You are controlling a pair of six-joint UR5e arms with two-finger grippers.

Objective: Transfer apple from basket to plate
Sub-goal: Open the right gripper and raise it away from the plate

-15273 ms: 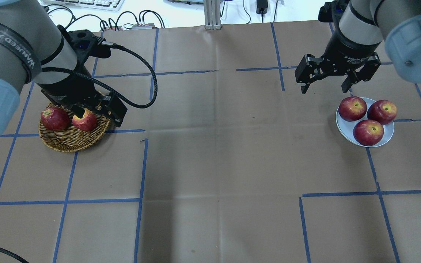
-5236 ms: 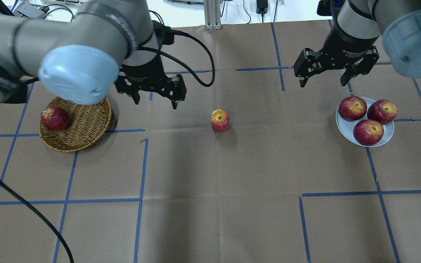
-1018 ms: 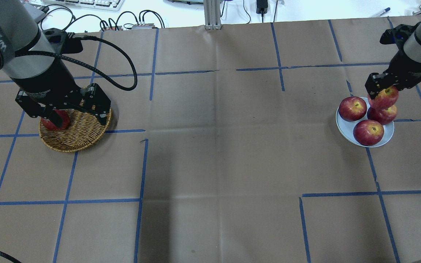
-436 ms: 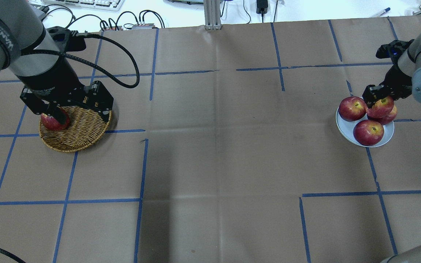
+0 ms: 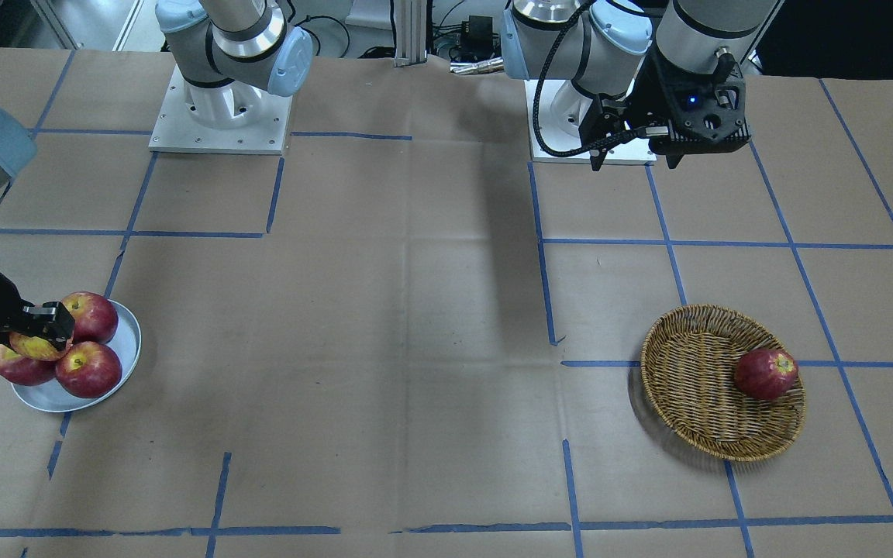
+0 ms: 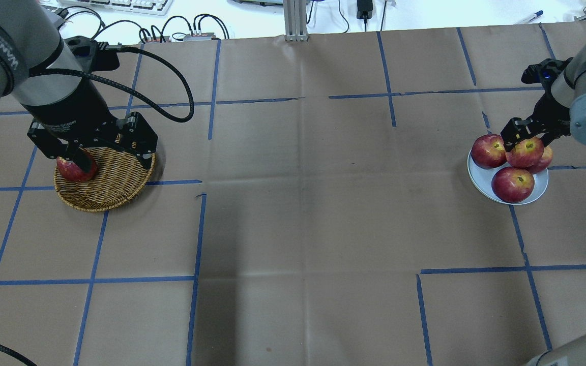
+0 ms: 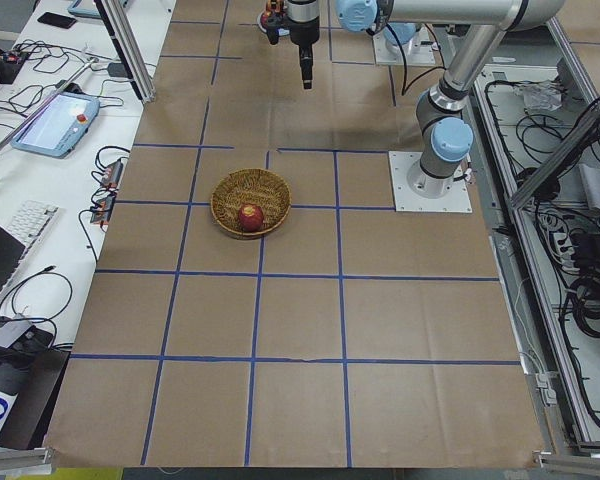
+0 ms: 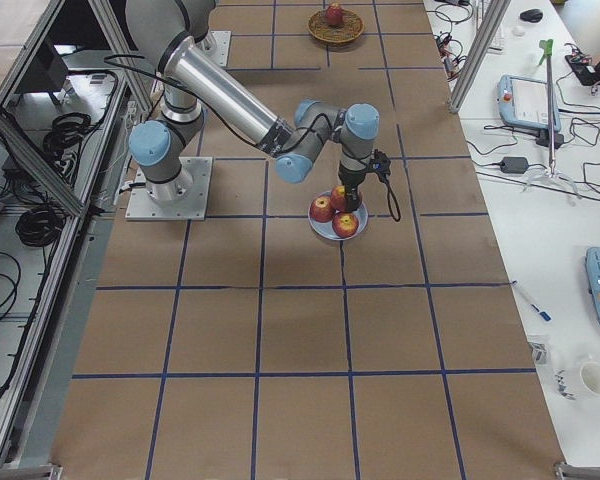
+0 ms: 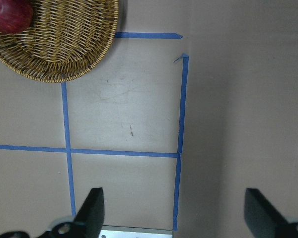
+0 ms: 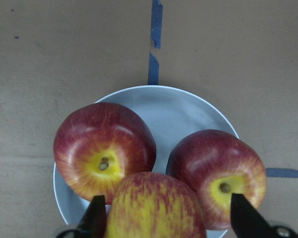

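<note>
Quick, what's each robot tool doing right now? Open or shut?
Left tool: open, holding nothing.
Right tool: opening, letting go of the apple, over the plate.

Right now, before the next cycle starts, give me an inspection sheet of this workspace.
Surface: table covered in brown paper with a blue tape grid.
Job's things: the apple rests on three darker apples in the plate; the basket holds one dark apple.
Clutter: nothing seen.
Hands: right hand opening, letting go of the apple; left hand open, empty, raised near the basket.
Cables: black cable loops off the left wrist, above the table.
Surroundings: keyboard and wires beyond the far edge.
</note>
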